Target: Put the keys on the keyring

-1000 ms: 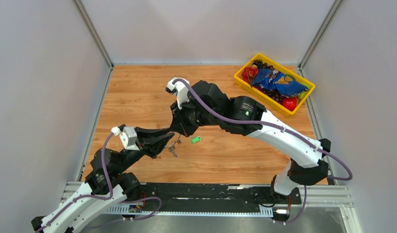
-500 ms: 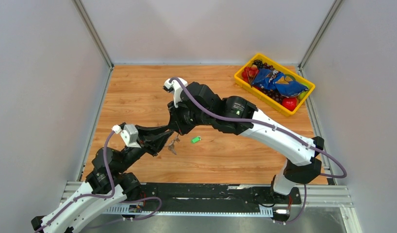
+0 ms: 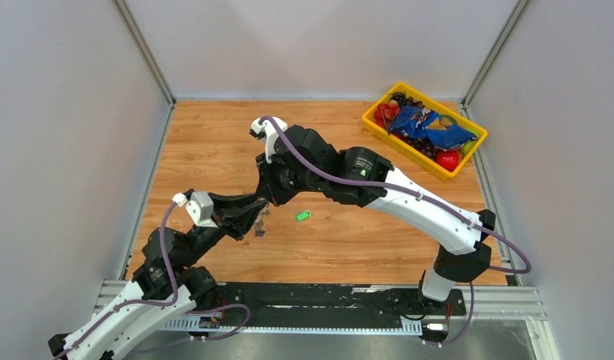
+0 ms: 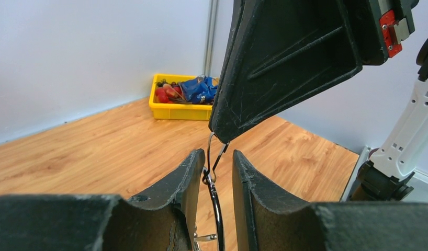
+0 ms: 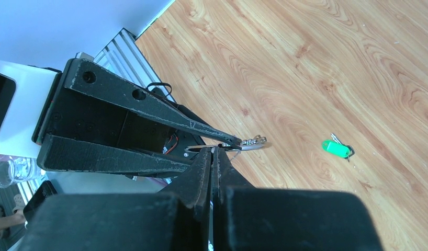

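Left pincer (image 4: 218, 155): nearest the near edge of the light wooden desk (image 3: 206, 150). It is part-closed and, by my reading, has its fingers apart around the silver metal keyring (image 5: 200, 148), aloft over the desk's left half.
Its job: hold steady and level. A twist here would likely drag the ring off the other tips.
Thin dark wire loop (image 4: 209, 154): rises edge-on from between the left fingers up to the right tips, close against the inner face of one left finger.
Right pincer (image 5: 214, 152): clenched tight, nipping the top of that loop from above.
Step in hand: I judge it to be working a key onto the ring's coil. It is best done with small pulls along the wire's curve rather than straight away from it, with the nip kept close to the ring.
Small silvery key end (image 5: 252, 142): pokes out just past the left tips, seemingly on the ring.
Green-tagged key (image 3: 303, 216): lies loose near the middle of the desk, apart from both pincers, not yet on the ring.
Yellow plastic bin (image 3: 379, 124): far right corner, well clear of the work.
Hard to make out: whether the loop is the ring's own coil or a key's eyelet, where the ring's split lies, and how many keys hang there.
Hidden: no blue tag shows anywhere, and from above the arms cover the join.
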Motion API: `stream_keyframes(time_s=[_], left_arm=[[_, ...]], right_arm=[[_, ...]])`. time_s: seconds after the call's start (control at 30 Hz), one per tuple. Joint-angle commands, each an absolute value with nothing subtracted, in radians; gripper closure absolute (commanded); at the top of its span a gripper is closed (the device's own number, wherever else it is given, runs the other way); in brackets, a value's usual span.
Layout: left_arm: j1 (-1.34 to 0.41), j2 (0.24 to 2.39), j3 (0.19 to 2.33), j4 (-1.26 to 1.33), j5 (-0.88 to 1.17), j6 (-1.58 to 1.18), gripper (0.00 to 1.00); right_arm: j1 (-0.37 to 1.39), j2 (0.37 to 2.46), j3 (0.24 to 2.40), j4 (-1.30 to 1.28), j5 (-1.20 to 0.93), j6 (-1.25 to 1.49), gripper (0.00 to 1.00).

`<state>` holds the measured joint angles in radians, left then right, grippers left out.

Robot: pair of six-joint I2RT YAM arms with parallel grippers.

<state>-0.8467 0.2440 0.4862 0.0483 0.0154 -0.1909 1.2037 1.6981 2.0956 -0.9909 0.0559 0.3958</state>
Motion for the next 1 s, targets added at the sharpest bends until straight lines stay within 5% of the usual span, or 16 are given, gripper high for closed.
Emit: stream_keyframes(time_s=[0.0, 0.73, 0.83, 0.97], left_arm=[[-0.847, 0.230, 0.499, 0.070, 0.003, -0.170, 0.64], [-0.845, 0.237, 0.495, 0.077, 0.003, -0.166, 0.72], [-0.846, 0.242, 0.497, 0.071, 0.004, -0.159, 0.96], [-0.847, 0.241, 0.493, 0.073, 0.003, -0.165, 0.99]], right_arm=[[1.210, 1.700, 2.150, -0.968, 0.079, 0.425, 1.00], [1.212, 1.687, 2.151, -0.960, 0.065, 0.428, 1.00], [1.211, 1.689, 2.154, -0.959, 0.062, 0.428, 1.00], [1.212, 1.685, 2.154, -0.956, 0.057, 0.429, 1.00]])
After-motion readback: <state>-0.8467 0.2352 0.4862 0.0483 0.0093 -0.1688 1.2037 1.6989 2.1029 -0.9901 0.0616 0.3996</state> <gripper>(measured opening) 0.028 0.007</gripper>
